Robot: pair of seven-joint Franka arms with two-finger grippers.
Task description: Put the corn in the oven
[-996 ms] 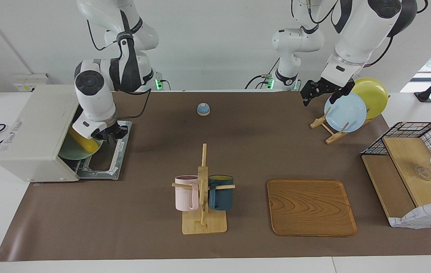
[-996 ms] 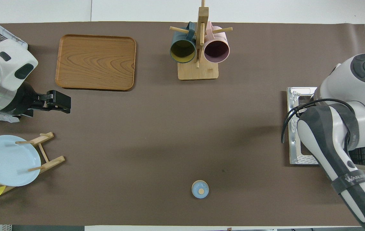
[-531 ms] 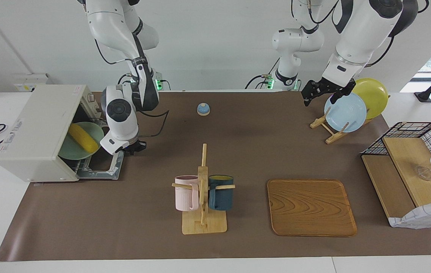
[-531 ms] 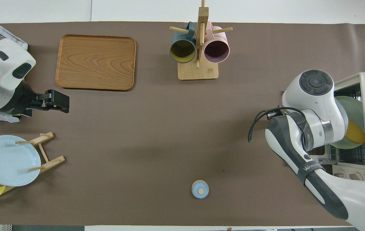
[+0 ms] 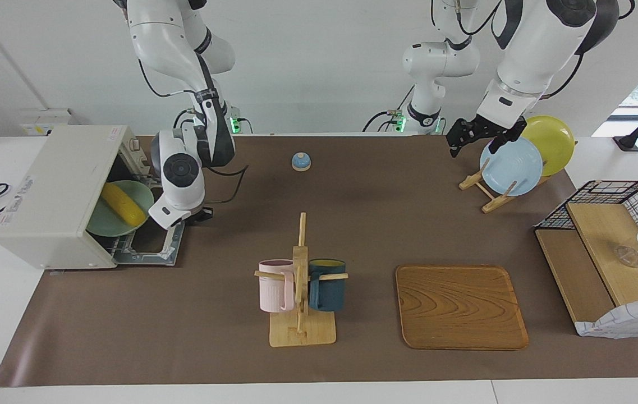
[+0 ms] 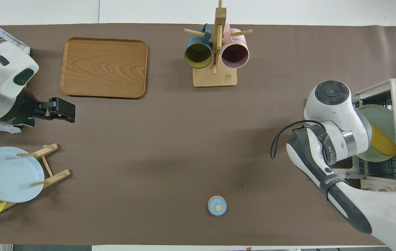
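**A:** Facing view, entry one. Where is the corn [image 5: 123, 204] relative to the right gripper [image 5: 198, 215]?

**B:** It lies inside the oven [image 5: 55, 193], on a pale green plate [image 5: 133, 194] that sits on the wire rack. The right gripper is outside the oven mouth, low over the dropped door [image 5: 153, 242] at the edge nearest the middle of the table. From the gripper, the corn lies toward the oven cavity, apart from the fingertips, with nothing between them but the plate rim.

**A:** Jaws?

**B:** Right gripper closed, fingertips together, holding nothing. Left gripper [image 5: 478, 134] spread wide and empty, up over the plate rack [image 5: 484, 191] with the blue plate [image 5: 510, 166] and yellow plate [image 5: 551, 140], at the other end of the table. That arm waits.

**A:** Long axis of the corn?

**B:** Diagonal across the plate, one tapered end pointing deeper into the cavity and toward the robots, the other toward the door opening. In the overhead view only part of it shows [image 6: 382, 142], past the right arm's wrist.

**A:** Appearance?

**B:** Bright yellow, smooth, plastic-looking, tapered at both ends, spanning most of the plate.

**A:** Judgement on the task?

**B:** Corn looks placed. The plate juts slightly past the oven mouth, so if the door is to be closed next, the right arm is the nearer one, and clearance at the plate rim is the thing to watch.
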